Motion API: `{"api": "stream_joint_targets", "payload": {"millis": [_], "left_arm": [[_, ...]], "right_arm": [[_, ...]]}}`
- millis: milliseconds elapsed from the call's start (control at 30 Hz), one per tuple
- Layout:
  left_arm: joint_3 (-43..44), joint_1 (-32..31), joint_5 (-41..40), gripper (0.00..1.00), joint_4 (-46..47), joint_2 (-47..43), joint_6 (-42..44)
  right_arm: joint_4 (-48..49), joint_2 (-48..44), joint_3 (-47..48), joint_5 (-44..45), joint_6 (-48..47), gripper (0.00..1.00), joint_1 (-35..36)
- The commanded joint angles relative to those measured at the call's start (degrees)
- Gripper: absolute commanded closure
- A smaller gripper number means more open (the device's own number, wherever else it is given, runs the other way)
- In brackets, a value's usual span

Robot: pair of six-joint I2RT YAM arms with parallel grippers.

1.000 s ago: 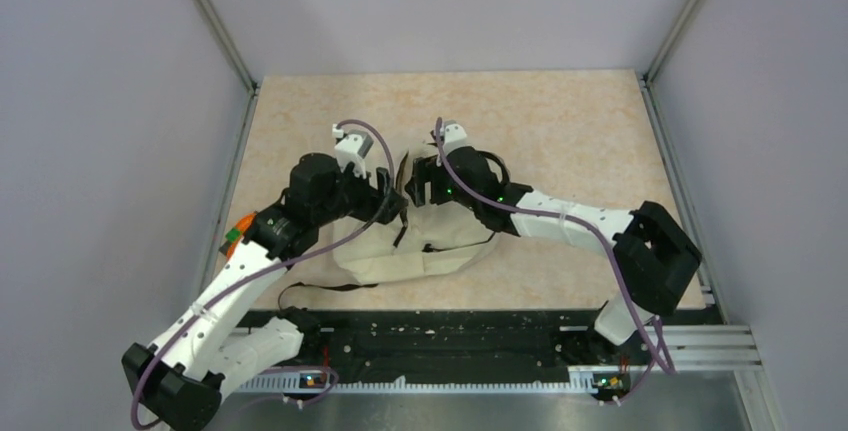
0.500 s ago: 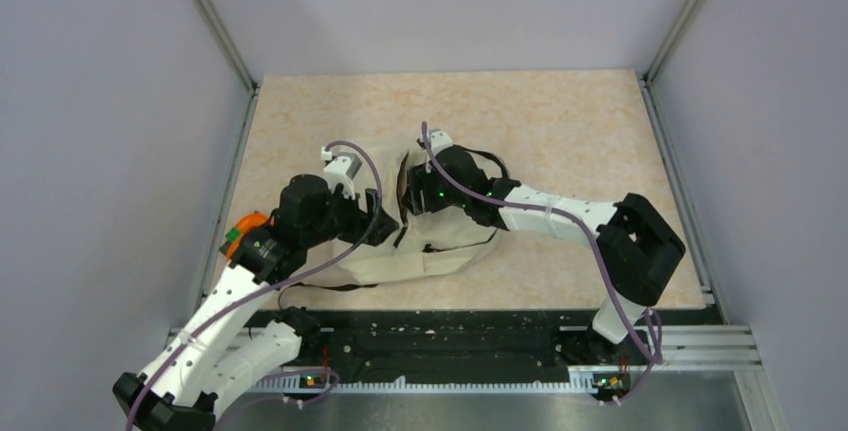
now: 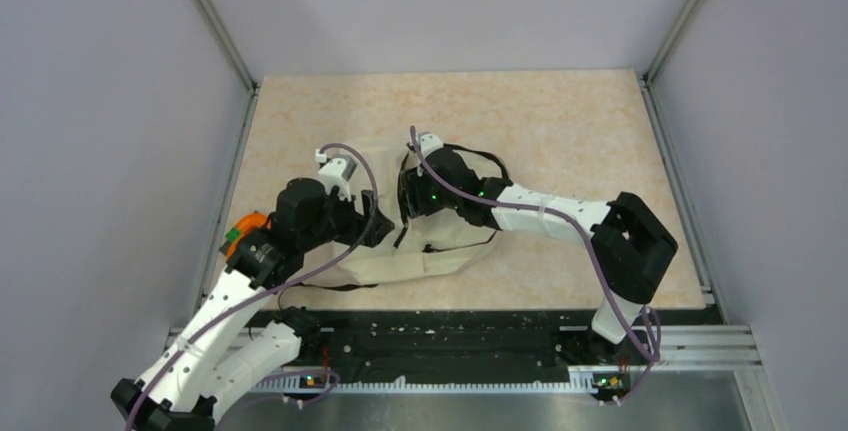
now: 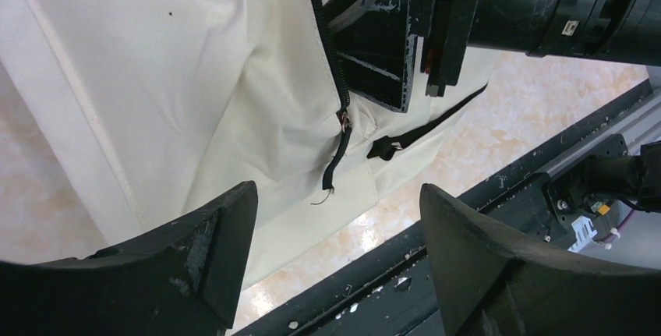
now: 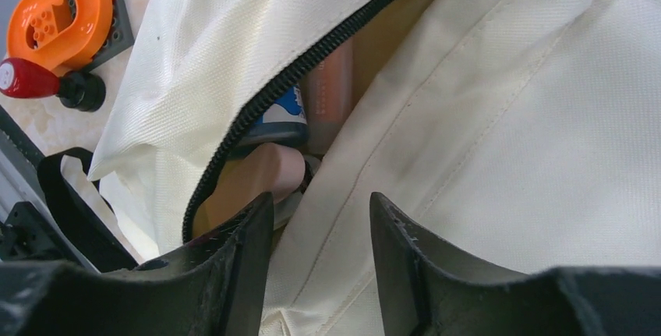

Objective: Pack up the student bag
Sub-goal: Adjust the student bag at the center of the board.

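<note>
L arm has backed off over the last sec: in the top view its elbow has swung out toward the near-left and the left claw (image 4: pixel 337 207) has slid off the middle of the student bag (image 3: pixel 420 256) toward the bag's near-left edge. It's released, jaws wide apart w/ nothing between them, hanging over the cream fabric just short of the zip pull (image 4: pixel 343 122).

R arm has shifted a little left and toward the near side, so the right claw (image 5: pixel 321 205) now sits right over the zipper (image 5: pixel 312 55) opening. Its jaws are parted; you can't see any fold pinched between them.

The bag lies flat on the worktop (image 3: pixel 560 131), centre-near, between both arms, and hasn't budged. The mouth gapes, w/ a blue-and-white item (image 5: pixel 281 114) and a pinkish tube (image 5: pixel 327 94) already inside. The orange toy (image 5: pixel 58 12) is outside, just beside the bag's left edge.

My read: L is prob. staying by the bag to handle its fabric, while R is placed to hold the mouth open. Packing isn't finished.
</note>
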Motion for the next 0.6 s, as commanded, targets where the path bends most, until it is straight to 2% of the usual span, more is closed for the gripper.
{"api": "stream_joint_targets", "payload": {"millis": [0, 100, 233, 400, 567], "left_arm": [[0.2, -0.2, -2.6, 0.19, 0.8, -1.6, 0.7], [0.1, -0.2, -3.7, 0.17, 0.7, -2.0, 0.7], [0.1, -0.3, -3.8, 0.17, 0.6, -2.1, 1.2], [-0.8, -0.3, -3.8, 0.17, 1.6, -1.7, 2.1], [-4.7, -0.2, -0.4, 0.23, 6.0, -1.2, 1.2]], "right_arm": [[-2.4, 1.0, 3.7, 0.9, -1.4, 0.55, 1.7], [-4.1, 1.2, 3.8, 0.7, -1.2, 0.65, 1.9], [-4.6, -0.9, 2.7, 3.2, 0.2, 0.93, 2.1], [-1.9, -7.9, -2.3, 10.0, 3.6, 1.0, 2.1], [10.7, -16.3, -15.3, 14.4, 12.6, 1.0, 2.1]]}}
